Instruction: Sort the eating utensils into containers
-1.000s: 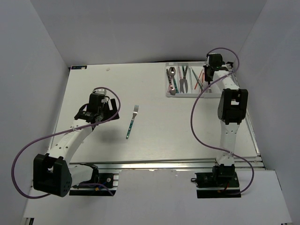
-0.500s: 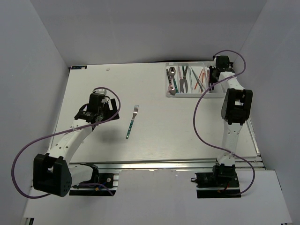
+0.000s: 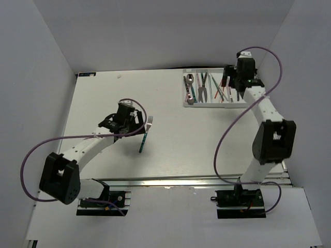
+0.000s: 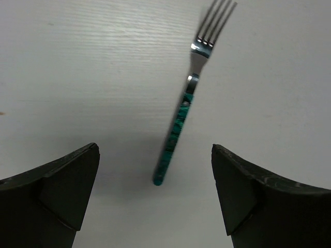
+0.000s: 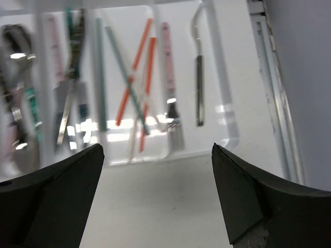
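One fork (image 3: pixel 145 134) with a teal handle lies alone on the white table, tines pointing away. In the left wrist view this fork (image 4: pixel 183 111) runs up from between my fingers. My left gripper (image 3: pixel 132 122) (image 4: pixel 155 155) hovers open just left of it, the handle's end between the fingertips and touching neither. The white tray (image 3: pixel 214 105) at the back right holds spoons (image 3: pixel 190 85), forks (image 3: pixel 202 88) and orange chopsticks (image 3: pixel 221 88) in its long containers. My right gripper (image 3: pixel 232 85) (image 5: pixel 156 150) hangs open and empty over the tray's near right edge (image 5: pixel 227 139).
Orange and pale chopsticks (image 5: pixel 135 72) cross in one slot, and a dark-handled utensil (image 5: pixel 199 77) lies beside a pink-handled fork in the rightmost. The table's right edge rail (image 5: pixel 271 77) runs close beside the tray. White walls enclose the table on three sides.
My left arm has swung right, so its gripper now sits at the fork. The right arm has shifted its elbow right and nearer me, and its gripper has opened above the tray.
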You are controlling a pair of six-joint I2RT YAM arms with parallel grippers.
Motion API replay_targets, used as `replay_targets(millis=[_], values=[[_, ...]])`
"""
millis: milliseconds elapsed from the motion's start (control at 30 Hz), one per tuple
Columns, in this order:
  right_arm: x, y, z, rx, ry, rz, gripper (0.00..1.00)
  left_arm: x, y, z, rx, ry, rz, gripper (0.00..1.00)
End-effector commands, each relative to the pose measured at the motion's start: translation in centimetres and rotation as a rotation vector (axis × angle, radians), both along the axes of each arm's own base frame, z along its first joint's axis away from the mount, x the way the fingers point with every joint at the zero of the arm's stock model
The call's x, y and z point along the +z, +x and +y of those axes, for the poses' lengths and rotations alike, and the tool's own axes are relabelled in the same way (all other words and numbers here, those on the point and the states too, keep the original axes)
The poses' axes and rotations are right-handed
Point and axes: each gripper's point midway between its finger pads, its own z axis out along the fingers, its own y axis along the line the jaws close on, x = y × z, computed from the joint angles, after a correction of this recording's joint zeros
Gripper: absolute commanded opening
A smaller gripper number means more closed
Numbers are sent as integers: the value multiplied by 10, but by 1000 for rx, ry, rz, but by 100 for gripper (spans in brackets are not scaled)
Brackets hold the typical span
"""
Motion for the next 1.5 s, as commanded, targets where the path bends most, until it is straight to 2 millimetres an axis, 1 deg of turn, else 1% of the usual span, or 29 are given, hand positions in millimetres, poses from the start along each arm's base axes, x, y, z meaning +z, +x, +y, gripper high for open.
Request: replay_targets(millis=[0, 33, 67, 100, 133, 167, 200, 233, 300, 333, 400, 500, 533, 567, 633, 667, 733, 767, 800, 833, 867, 900, 967, 1100, 1133, 1200, 1233, 1400, 1467], values=[[28, -35, 63, 56, 37, -137, 89, -7, 7, -34, 0, -92, -12, 98], [27, -45, 78, 109, 89, -147, 89, -14, 6, -41, -16, -104, 0, 98], [39, -60, 108, 264, 206, -169, 89, -20, 4, -46, -31, -110, 12, 98], [24, -74, 121, 312, 278, -144, 89, -23, 3, -57, -61, -115, 13, 97], [22, -82, 128, 344, 315, -143, 89, -33, 2, -61, -71, -98, 37, 96], [29, -92, 141, 399, 356, -153, 87, -34, 3, -66, -87, -91, 36, 96], [20, -99, 144, 400, 372, -131, 86, -37, 1, -72, -108, -79, 38, 95], [17, -103, 147, 408, 371, -117, 82, -46, 1, -70, -104, -51, 52, 93], [7, -112, 154, 427, 371, -72, 77, -53, 3, -70, -104, -24, 63, 87], [4, -116, 159, 445, 379, -59, 74, -64, 4, -65, -92, 14, 84, 82], [3, -124, 163, 460, 379, -53, 74, -71, 7, -61, -84, 49, 92, 78], [0, -133, 162, 460, 375, -55, 74, -85, 10, -54, -64, 103, 114, 62], [-1, -138, 163, 469, 377, -52, 74, -88, 10, -54, -61, 112, 121, 54], [0, -139, 164, 471, 377, -53, 74, -93, 10, -54, -59, 118, 133, 50], [2, -143, 165, 480, 379, -55, 73, -100, 8, -54, -61, 120, 151, 49], [2, -144, 166, 484, 381, -54, 73, -104, 6, -55, -67, 113, 163, 37], [6, -146, 171, 511, 401, -67, 74, -109, 1, -57, -74, 107, 178, 26], [4, -149, 175, 523, 430, -64, 75, -109, -1, -59, -80, 103, 180, 11], [4, -151, 179, 539, 454, -65, 84, -110, -3, -60, -84, 106, 183, 2], [6, -156, 190, 593, 505, -67, 89, -110, -5, -61, -86, 110, 186, 0], [6, -162, 201, 642, 573, -66, 89, -108, -7, -64, -98, 111, 183, 0], [3, -161, 203, 632, 592, -66, 89, -106, -8, -66, -104, 111, 177, 0], [-10, -168, 217, 682, 678, -29, 89, -97, -8, -73, -109, 110, 157, 0], [-38, -186, 246, 688, 853, 82, 89, -68, -3, -91, -120, 32, 68, 0], [-51, -194, 259, 691, 872, 125, 89, -50, 4, -99, -124, -22, 6, 0], [-64, -206, 278, 697, 920, 161, 89, -40, -1, -109, -145, -95, -22, 0], [-67, -208, 283, 686, 937, 169, 89, -25, 4, -117, -157, -149, -75, 0], [-76, -217, 300, 649, 1014, 189, 89, -6, -4, -139, -236, -282, -93, 0], [-72, -217, 307, 660, 1020, 182, 88, 0, -8, -150, -274, -332, -92, 0]])
